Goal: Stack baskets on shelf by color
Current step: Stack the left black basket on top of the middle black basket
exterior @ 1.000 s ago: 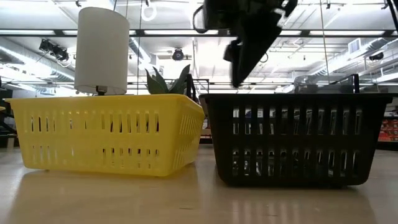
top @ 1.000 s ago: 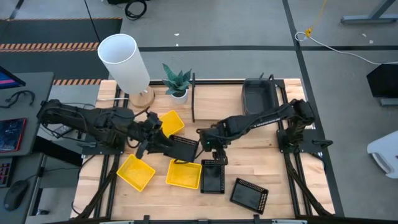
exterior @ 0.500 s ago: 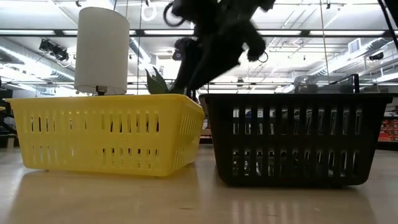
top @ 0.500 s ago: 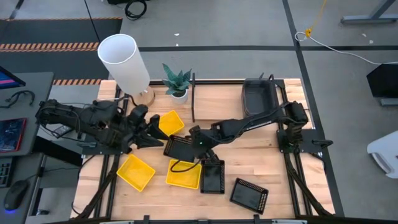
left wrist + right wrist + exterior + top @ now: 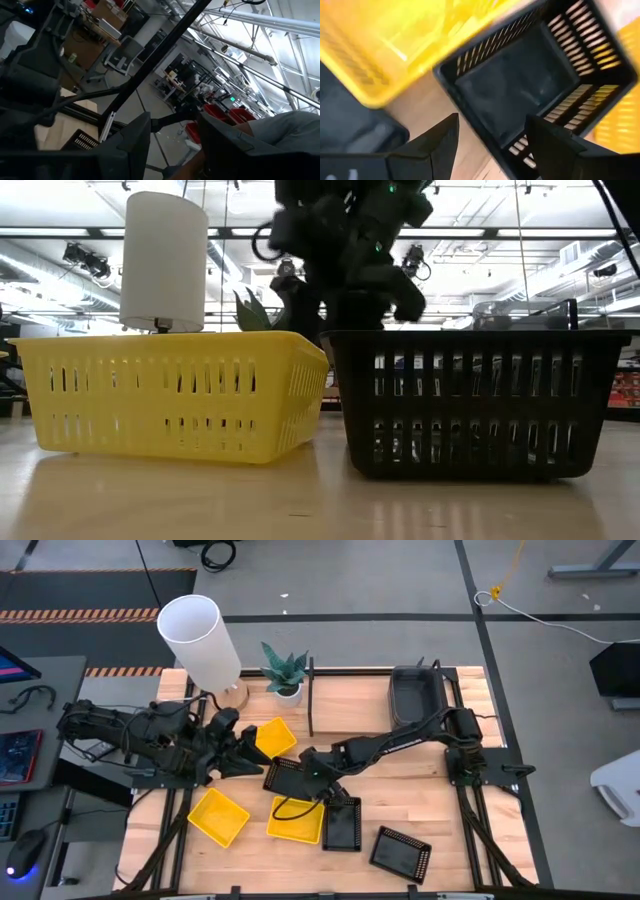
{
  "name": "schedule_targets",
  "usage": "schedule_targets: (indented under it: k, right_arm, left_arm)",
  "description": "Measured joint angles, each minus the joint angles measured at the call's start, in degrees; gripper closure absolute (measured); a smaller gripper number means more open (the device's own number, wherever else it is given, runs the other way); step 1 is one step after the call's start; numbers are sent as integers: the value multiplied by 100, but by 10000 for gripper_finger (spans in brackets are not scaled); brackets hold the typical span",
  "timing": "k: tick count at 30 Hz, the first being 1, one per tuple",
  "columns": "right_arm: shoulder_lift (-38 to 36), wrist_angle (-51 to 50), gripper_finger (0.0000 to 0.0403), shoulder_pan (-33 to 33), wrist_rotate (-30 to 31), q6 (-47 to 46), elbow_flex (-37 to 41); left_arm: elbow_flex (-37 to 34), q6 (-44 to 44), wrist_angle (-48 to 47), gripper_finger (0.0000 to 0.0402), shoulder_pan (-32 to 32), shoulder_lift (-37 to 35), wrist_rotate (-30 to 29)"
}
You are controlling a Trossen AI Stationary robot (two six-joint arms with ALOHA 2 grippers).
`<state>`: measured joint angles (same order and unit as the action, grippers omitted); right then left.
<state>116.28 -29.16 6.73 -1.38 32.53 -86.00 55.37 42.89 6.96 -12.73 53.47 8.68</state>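
In the high view three yellow baskets lie on the wood table, along with three black perforated ones. The smoky-grey baskets sit in the black rod shelf at the far right. My right gripper is open just above the middle black basket, one finger over its inside and one outside its wall. My left gripper is open, tipped upward beside the far yellow basket, holding nothing.
A white cylinder lamp and a potted plant stand at the table's far left edge. In the low view a yellow basket and a black basket stand close in front, with my right arm behind them.
My left gripper has risen and tipped upward. My right gripper has travelled toward the table's left and come down over that black basket. The basket has stayed on the table.
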Motion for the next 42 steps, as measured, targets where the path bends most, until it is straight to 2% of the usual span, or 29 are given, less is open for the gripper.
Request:
schedule_targets:
  k: [5,9,25,34,39,42]
  right_arm:
    - [162,22,180,-108,-213,392,7]
    - [247,53,205,-139,-211,734,9]
    - [243,-58,387,-270,-376,1679,-111]
    - [222,-1225,374,-277,-718,1651,-981]
    - [222,-2576,390,-269,-1077,1036,-2103]
    - [212,-3473,391,-261,-1422,273,-2862]
  left_arm:
    - [0,0,-2,230,113,2,-5]
    - [0,0,-4,230,175,2,-5]
    - [0,-5,-96,230,173,4,-3]
    - [0,-162,-87,230,202,2,-3]
    - [0,-161,-90,230,326,2,-3]
    - [0,-155,-87,230,414,2,-3]
